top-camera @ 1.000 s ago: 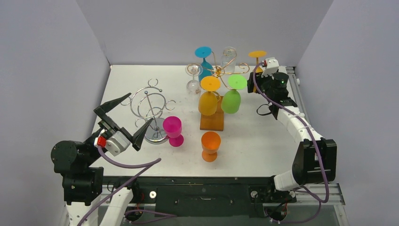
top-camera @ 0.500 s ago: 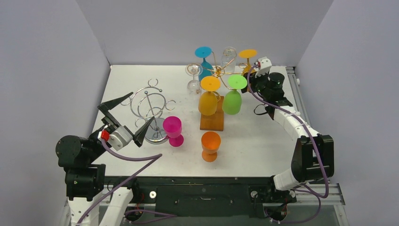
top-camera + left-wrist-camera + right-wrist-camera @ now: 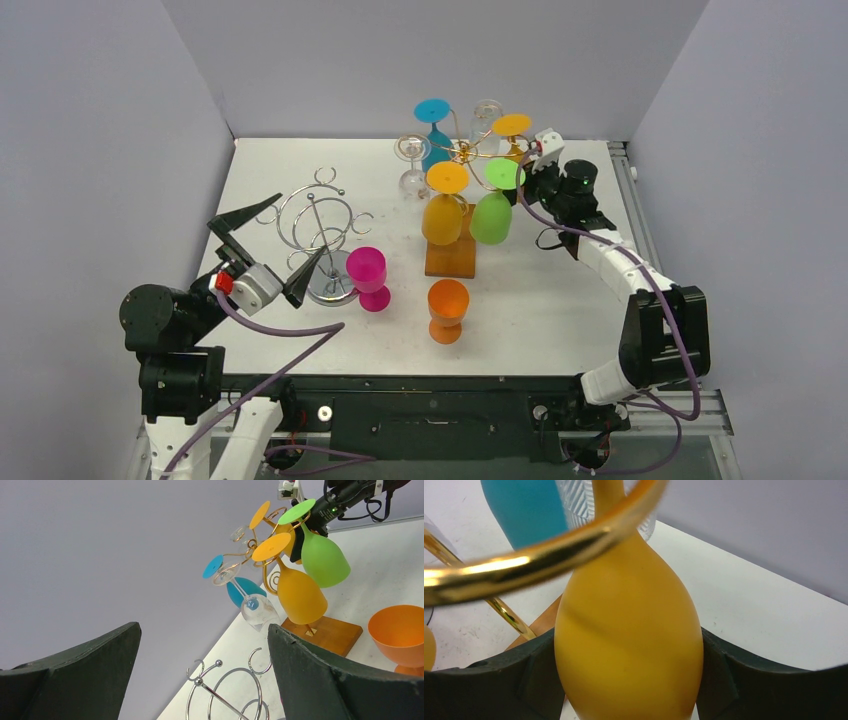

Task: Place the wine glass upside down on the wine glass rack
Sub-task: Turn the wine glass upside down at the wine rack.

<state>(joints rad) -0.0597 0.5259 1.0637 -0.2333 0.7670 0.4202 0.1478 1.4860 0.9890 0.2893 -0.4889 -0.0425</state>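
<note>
Two loose glasses stand upright nearest the arms: orange glass (image 3: pixel 447 310) centre, pink glass (image 3: pixel 368 278) just left of it & slightly farther. L gripper (image 3: pixel 300 228) hangs near-left, jaws spread wide, nothing btwn them, tips by the silver wire rack (image 3: pixel 318 215). Pink glass sits just right of that rack's base. Mid-table: wood-footed gold rack (image 3: pixel 452 258), w/ amber glass (image 3: pixel 441 218) & green glass (image 3: pixel 491 214) hanging bowl-down on its near side; clear glass (image 3: pixel 411 168) & teal glass (image 3: pixel 434 128) far-left. At its far right, R gripper (image 3: pixel 629 675) is clamped on the yellow glass (image 3: pixel 624 630) bowl, one finger each side. Glass is inverted, foot up, a gold arm crossing in front of its neck. Can't tell if stem is seated in the rack.
</note>
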